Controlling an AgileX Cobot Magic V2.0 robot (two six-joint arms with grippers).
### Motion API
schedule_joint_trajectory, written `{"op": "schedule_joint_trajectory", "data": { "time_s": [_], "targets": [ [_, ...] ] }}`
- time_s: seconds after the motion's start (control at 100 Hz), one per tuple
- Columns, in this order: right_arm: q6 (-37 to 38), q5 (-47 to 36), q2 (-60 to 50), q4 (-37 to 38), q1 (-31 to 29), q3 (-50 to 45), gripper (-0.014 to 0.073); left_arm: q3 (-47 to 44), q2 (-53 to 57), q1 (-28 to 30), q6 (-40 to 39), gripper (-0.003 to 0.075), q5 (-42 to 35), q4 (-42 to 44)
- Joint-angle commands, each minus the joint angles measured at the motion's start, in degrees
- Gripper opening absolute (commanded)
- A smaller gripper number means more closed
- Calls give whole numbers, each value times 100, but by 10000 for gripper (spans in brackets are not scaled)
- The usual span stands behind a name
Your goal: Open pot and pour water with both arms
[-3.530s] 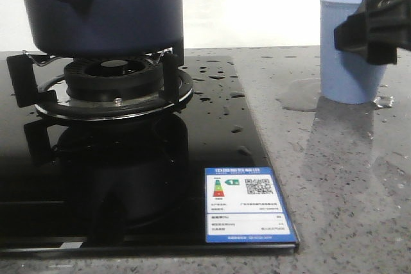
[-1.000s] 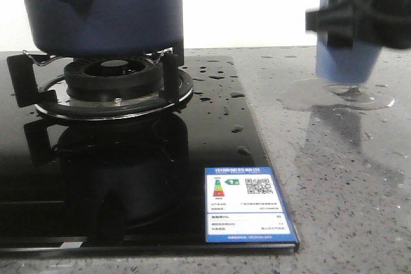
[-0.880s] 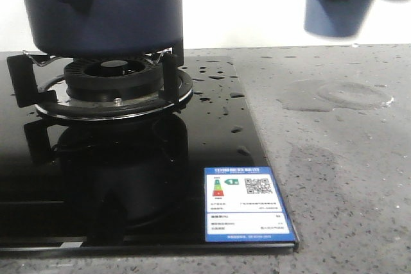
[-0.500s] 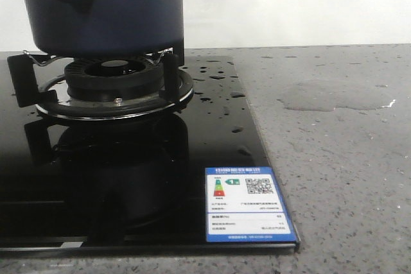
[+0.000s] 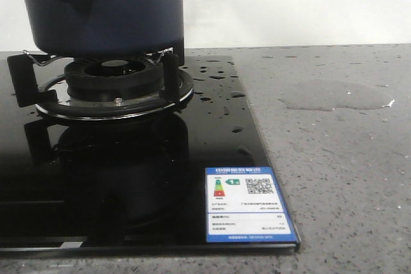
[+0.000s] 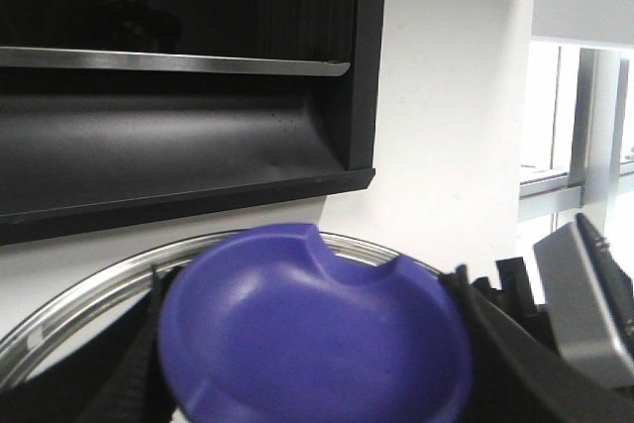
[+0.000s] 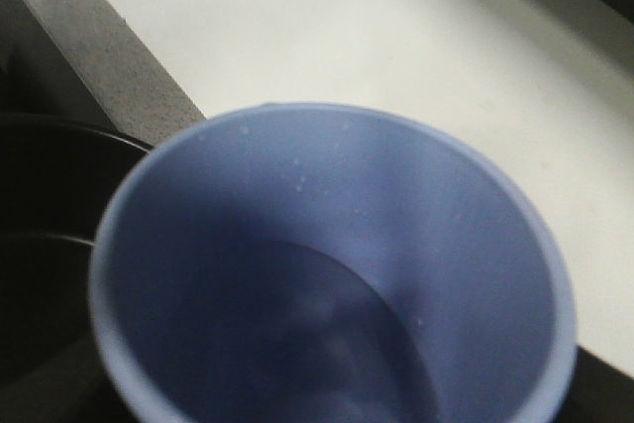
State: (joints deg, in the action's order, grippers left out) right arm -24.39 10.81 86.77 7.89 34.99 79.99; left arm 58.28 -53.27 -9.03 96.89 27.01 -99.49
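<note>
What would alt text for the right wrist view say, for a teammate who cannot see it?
A light blue cup fills the view, seen from above its open mouth, with water partway up inside. Behind it are a white wall, a strip of grey speckled countertop and a dark surface beside it. The gripper itself is not visible.

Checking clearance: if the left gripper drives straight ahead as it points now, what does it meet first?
Left gripper holds a purple round knob on a steel-rimmed lid. Beyond it, the white wall just under the black hood looks first, depth unclear.
</note>
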Motion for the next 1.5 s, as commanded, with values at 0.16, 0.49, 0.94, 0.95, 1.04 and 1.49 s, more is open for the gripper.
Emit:
{"op": "schedule_joint_trajectory", "data": {
  "time_s": [0.16,0.49,0.94,0.95,1.04,1.49],
  "targets": [
    [-9,-448,168,1386,258,486,163,183,110,-31,-56,283,86,-284],
    [-9,-630,466,3020,283,486,163,183,110,-31,-56,283,98,-284],
    [-9,-1081,538,4335,283,486,162,173,110,-31,-56,283,98,-284],
    [-9,-1081,539,4315,283,486,162,173,110,-31,-56,283,98,-284],
    [-9,-1081,596,4371,283,486,162,173,110,-31,-56,283,98,-284],
    [-9,-995,700,6963,271,486,162,173,110,-31,-56,283,98,-284]
  ]
}}
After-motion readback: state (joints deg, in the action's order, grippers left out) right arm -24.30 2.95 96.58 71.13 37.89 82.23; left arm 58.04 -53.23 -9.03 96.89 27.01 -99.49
